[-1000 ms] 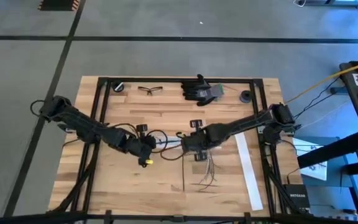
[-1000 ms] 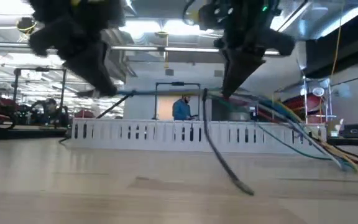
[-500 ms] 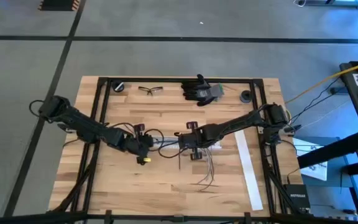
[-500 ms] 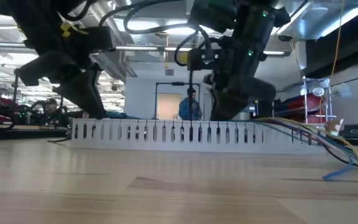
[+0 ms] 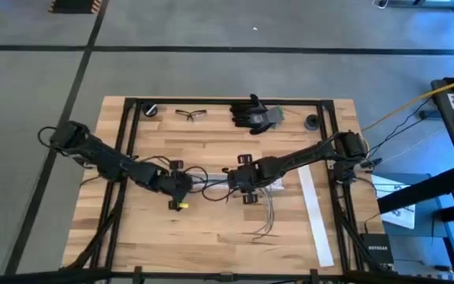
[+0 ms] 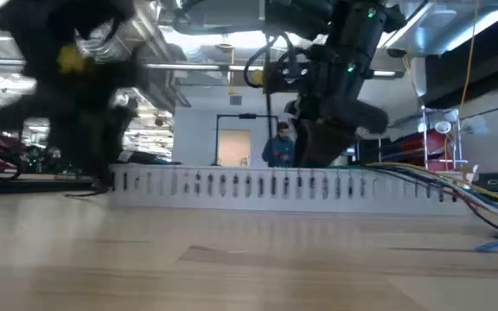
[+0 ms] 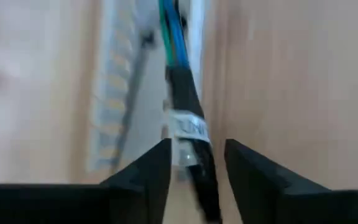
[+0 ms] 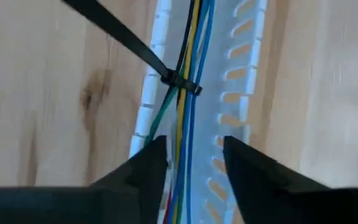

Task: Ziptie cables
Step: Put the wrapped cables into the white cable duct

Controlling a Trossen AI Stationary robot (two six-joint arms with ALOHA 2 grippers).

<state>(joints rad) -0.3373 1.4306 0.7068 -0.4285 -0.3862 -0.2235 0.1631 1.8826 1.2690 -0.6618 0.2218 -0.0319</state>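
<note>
The cables [image 8: 188, 74] — green, yellow, blue and black strands — run bunched along a white slotted channel [image 8: 244, 93] near the middle of the counter [image 5: 211, 229], cinched by a black ziptie [image 8: 180, 81] whose long tail angles off to one side. At the left end the bundle sits in a dark sleeve with a white label [image 7: 188, 127]. Loose cable ends fan out onto the wood nearer the front [image 5: 265, 217].

The right claw [image 8: 191, 155] is parted around the cables in the channel, fingers either side, not closed on them. The left claw [image 7: 194, 165] is likewise parted, straddling the sleeved end. A second white strip [image 5: 315, 213] lies to the right.
</note>
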